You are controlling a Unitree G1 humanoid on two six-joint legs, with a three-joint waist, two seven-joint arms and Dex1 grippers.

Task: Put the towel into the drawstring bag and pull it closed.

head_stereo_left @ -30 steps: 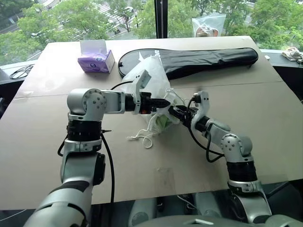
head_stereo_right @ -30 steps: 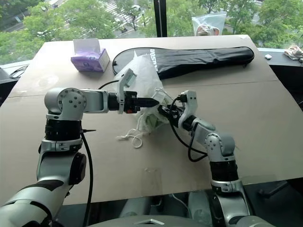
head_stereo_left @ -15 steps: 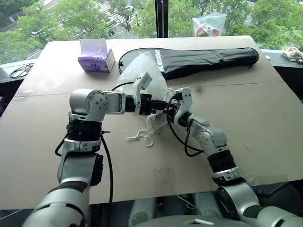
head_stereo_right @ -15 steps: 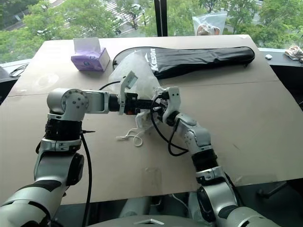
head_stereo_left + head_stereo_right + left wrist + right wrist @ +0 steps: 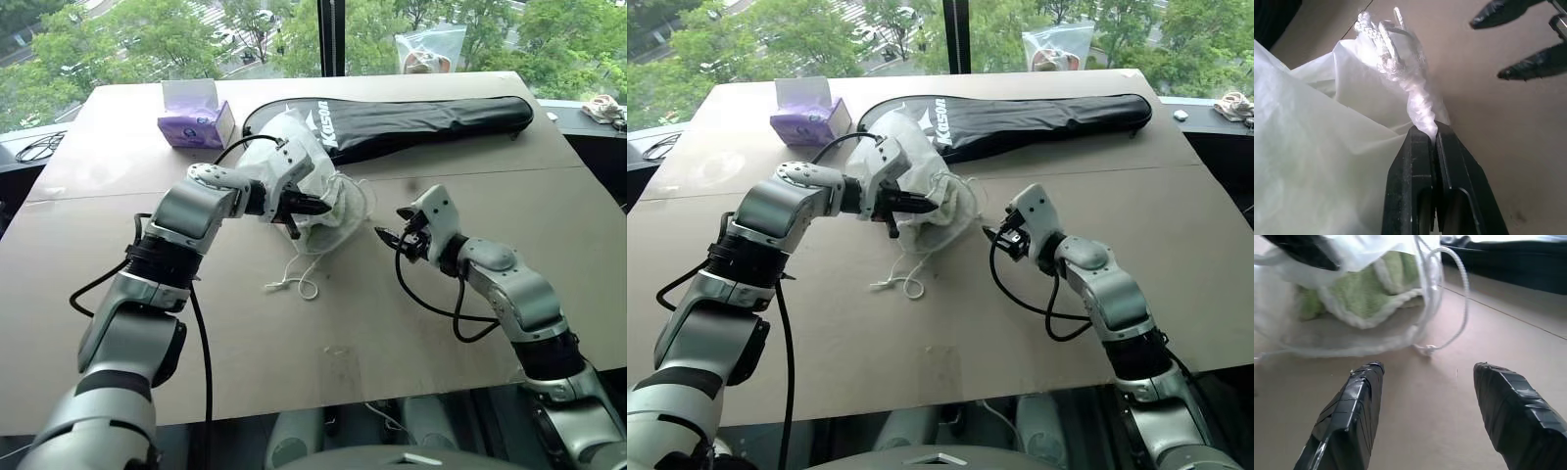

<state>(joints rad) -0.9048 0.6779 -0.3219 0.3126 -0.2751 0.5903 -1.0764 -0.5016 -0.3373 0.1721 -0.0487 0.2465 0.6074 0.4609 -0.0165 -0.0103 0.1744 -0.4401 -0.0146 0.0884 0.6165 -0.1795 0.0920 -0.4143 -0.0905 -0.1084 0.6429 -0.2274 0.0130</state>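
left gripper pinching bag mouth | right gripper open, empty | cord loop at its 12 o'clock, near

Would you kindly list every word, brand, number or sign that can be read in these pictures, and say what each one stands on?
"Kason": white lettering, only roughly legible, on the long black racket cover near its rounded end.
Purple tissue box: there is a printed mark on its front, too small to read.
Drawstring bag, towel, table: no text to be seen.
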